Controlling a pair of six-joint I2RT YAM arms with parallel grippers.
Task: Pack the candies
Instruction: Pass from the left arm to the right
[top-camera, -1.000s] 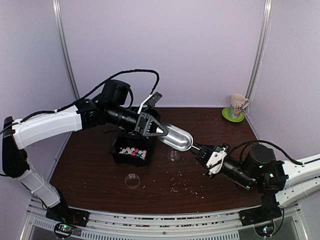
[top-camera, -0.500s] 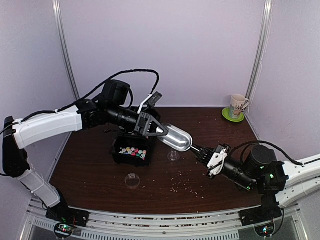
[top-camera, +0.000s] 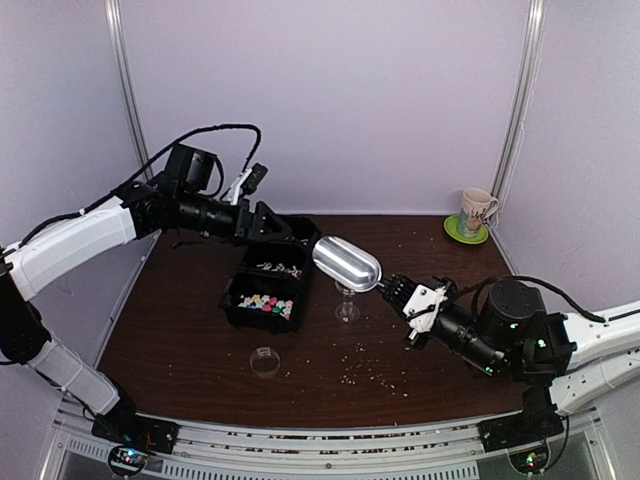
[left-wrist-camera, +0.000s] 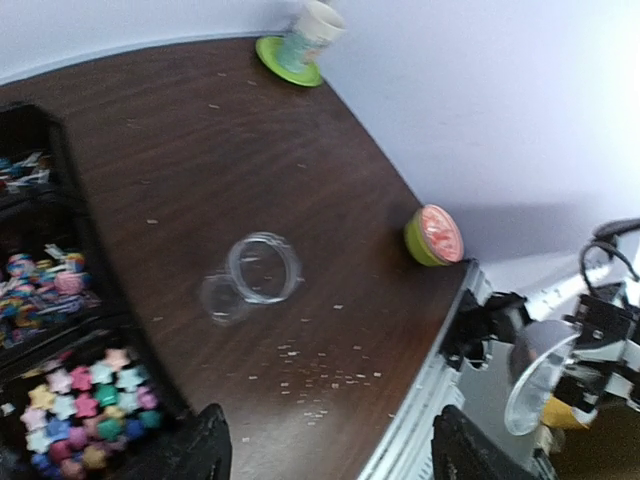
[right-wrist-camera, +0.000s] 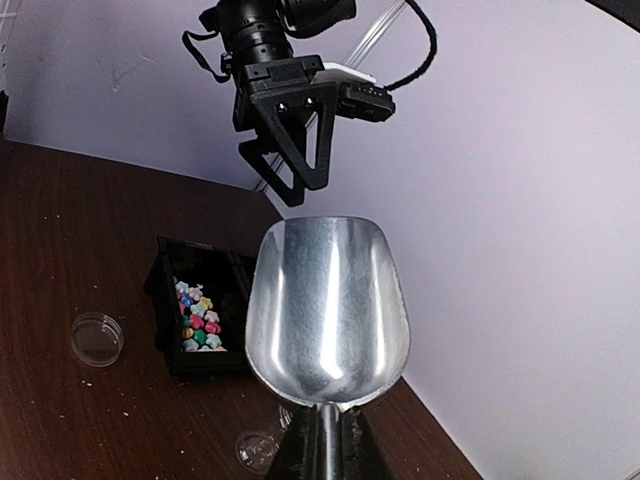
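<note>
The candies (top-camera: 265, 303) (left-wrist-camera: 85, 415) (right-wrist-camera: 197, 318) lie in a black tray (top-camera: 232, 305) (left-wrist-camera: 60, 150) (right-wrist-camera: 160, 290), small coloured stars in the near compartment and striped ones (top-camera: 278, 268) behind. My right gripper (top-camera: 390, 288) (right-wrist-camera: 322, 425) is shut on the handle of a metal scoop (top-camera: 347, 263) (right-wrist-camera: 325, 310), which hangs empty above a clear cup (top-camera: 347, 310) (right-wrist-camera: 258, 448). The left gripper (top-camera: 296, 232) (left-wrist-camera: 335, 455) (right-wrist-camera: 290, 130) stands open and empty above the tray's far side, apart from the scoop.
A clear round lid (top-camera: 265, 358) (right-wrist-camera: 97, 337) lies in front of the tray. Pale crumbs (top-camera: 365, 368) (left-wrist-camera: 320, 375) are scattered on the brown table. A mug on a green saucer (top-camera: 470, 222) (left-wrist-camera: 305, 40) stands at the back right. A small green dish (left-wrist-camera: 435, 235) sits by the right edge.
The left gripper has opened, let go of the scoop and pulled back to the left. The scoop stays in the right gripper and has swung a little up and left.
</note>
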